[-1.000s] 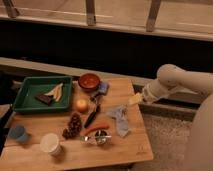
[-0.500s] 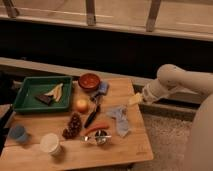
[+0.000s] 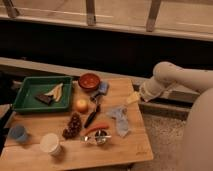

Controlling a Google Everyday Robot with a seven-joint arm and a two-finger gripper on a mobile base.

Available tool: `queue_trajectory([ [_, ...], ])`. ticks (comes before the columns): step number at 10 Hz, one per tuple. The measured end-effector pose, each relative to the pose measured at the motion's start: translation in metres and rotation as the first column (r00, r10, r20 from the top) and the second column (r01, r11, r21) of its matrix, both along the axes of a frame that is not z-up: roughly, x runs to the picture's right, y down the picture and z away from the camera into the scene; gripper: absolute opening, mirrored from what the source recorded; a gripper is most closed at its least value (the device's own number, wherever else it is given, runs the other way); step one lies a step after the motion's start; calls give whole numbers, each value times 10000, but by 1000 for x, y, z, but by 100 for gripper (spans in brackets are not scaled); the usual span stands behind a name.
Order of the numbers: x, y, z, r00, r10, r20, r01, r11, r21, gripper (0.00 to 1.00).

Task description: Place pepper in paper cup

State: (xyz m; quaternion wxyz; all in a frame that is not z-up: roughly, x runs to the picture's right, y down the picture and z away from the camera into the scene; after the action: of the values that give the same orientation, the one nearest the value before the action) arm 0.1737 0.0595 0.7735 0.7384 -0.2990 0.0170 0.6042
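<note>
The pepper [image 3: 96, 128] is slim and orange-red and lies on the wooden table [image 3: 131, 146] near its front middle. It is just above a small metal utensil [image 3: 100, 137]. The paper cup [image 3: 50, 143] is white and stands upright at the front left, some way left of the pepper. My gripper [image 3: 133, 98] is at the end of the white arm [image 3: 167, 79]. It hovers over the table's right edge, well to the right of and behind the pepper, and holds nothing I can see.
A green tray [image 3: 30, 102] with food pieces sits at the back left. A red-brown bowl [image 3: 90, 80], a blue sponge [image 3: 103, 88], a round yellow-orange fruit [image 3: 81, 105], a dark grape bunch [image 3: 74, 125], a black utensil [image 3: 93, 116], a blue-grey cloth [image 3: 121, 120] and a small blue cup [image 3: 19, 133] are also there.
</note>
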Motion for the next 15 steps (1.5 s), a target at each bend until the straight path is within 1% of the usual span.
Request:
queue_trajectory([
  [2, -41, -9, 10, 9962, -768, 415, 767, 9970, 30, 75],
  [3, -74, -10, 18, 9882, -1361, 699, 1363, 9907, 25, 75],
  [4, -96, -7, 22, 9793, -1807, 915, 1814, 9834, 9, 75],
  [5, -120, 2, 24, 9657, -2310, 1183, 2329, 9725, -25, 75],
  [6, -142, 15, 23, 9472, -2838, 1491, 2880, 9576, -69, 75],
  [7, -159, 29, 20, 9244, -3359, 1808, 3424, 9396, -51, 75],
  [8, -172, 41, 14, 8970, -3857, 2161, 3930, 9195, 100, 75],
  [9, -175, 46, 13, 8870, -4027, 2258, 4103, 9118, 143, 75],
  [11, -175, 45, 13, 8879, -4012, 2250, 4082, 9127, 166, 75],
  [13, -175, 46, 13, 8871, -4030, 2248, 4105, 9118, 148, 75],
  [15, -185, 59, 22, 8835, -4090, 2283, 4223, 9064, -106, 75],
])
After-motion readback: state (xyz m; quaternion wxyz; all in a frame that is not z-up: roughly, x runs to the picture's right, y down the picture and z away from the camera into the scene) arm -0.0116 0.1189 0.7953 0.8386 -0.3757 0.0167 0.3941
